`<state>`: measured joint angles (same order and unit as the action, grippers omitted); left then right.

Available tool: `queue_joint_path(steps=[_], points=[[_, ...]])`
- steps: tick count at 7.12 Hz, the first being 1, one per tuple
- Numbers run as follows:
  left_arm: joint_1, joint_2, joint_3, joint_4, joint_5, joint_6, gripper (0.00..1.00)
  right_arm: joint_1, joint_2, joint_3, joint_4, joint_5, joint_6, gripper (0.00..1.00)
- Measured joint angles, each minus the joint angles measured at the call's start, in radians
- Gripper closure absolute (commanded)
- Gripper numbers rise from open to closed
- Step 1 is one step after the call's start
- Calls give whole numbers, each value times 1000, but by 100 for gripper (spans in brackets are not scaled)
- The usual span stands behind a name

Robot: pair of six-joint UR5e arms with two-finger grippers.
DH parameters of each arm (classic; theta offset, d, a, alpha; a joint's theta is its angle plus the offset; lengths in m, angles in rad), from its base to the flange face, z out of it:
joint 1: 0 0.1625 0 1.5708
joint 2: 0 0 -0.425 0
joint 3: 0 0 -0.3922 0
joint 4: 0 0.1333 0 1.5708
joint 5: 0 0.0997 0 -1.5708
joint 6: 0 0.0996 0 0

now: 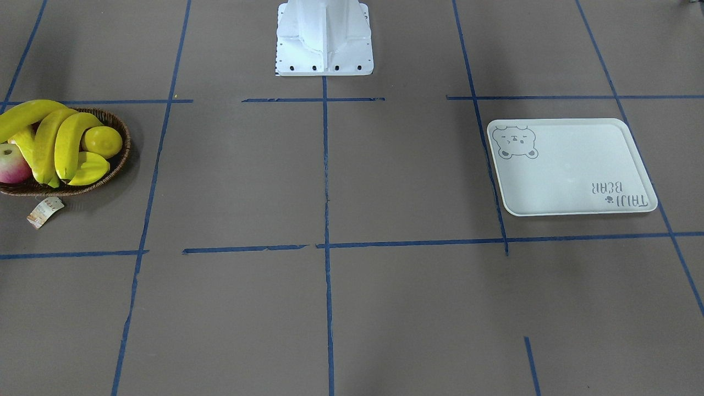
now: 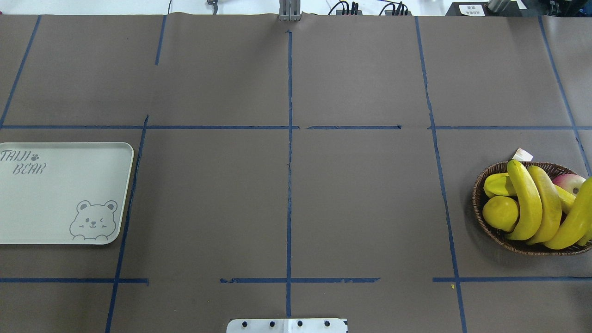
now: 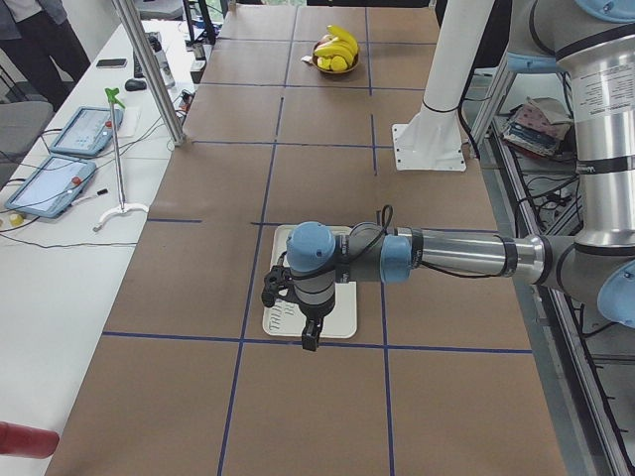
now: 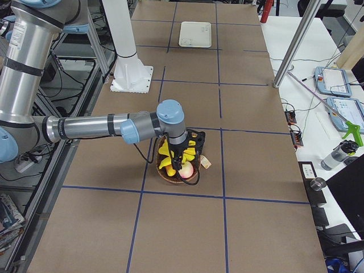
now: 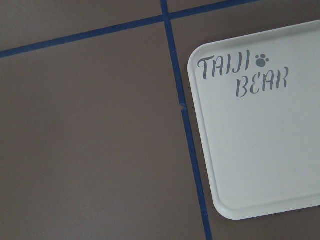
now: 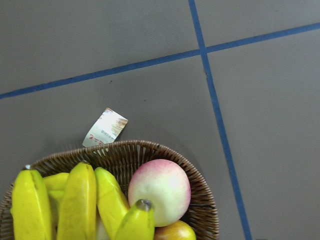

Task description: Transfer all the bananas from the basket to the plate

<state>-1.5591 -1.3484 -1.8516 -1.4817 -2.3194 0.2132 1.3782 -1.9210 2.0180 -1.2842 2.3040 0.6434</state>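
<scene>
Bench (image 2: 360,199): covered in brown paper and marked off in squares by blue tape lines (image 2: 289,185). The white robot base (image 1: 324,38) stands at the middle of one long edge. Basket (image 2: 476,203): located on the robot's right side of the bench, partly cut by the edge of the overhead view, with its paper tag (image 1: 45,212) lying on the bench just beside the rim. Bananas (image 2: 532,203): all those visible lie in the basket. Three lie side by side on top, and a fourth is partly hidden beneath them. A lemon (image 2: 499,212), a starfruit (image 2: 498,185) and a pink-and-white fruit (image 2: 571,181) share the basket and touch the bananas. Plate (image 2: 60,194): lies flat on the robot's left side of the bench, well apart from the basket, showing only its bear drawing and lettering. Left hand (image 3: 307,337): hangs over the near end of the plate, fingers pointing down. It appears only in the side view, so whether it is released or clenched cannot be told. Right hand (image 4: 182,160): hangs over the basket, pointing down at the fruit. It too appears only from the side, so its state cannot be told, but it is touching nothing.
</scene>
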Motion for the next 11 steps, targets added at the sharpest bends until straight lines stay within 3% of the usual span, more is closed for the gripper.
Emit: queue_joint_path(steps=[3,7,11], points=[[0,0,-1,-1,-1,0,0,-166,-6,-1,101,-98,286,1],[1,0,-3,-2,-1,1,0,-292,-32,-2,112,-191,345,3],[17,-1,9,-2,0,-2,0,-345,-23,-7,111,-215,346,43]])
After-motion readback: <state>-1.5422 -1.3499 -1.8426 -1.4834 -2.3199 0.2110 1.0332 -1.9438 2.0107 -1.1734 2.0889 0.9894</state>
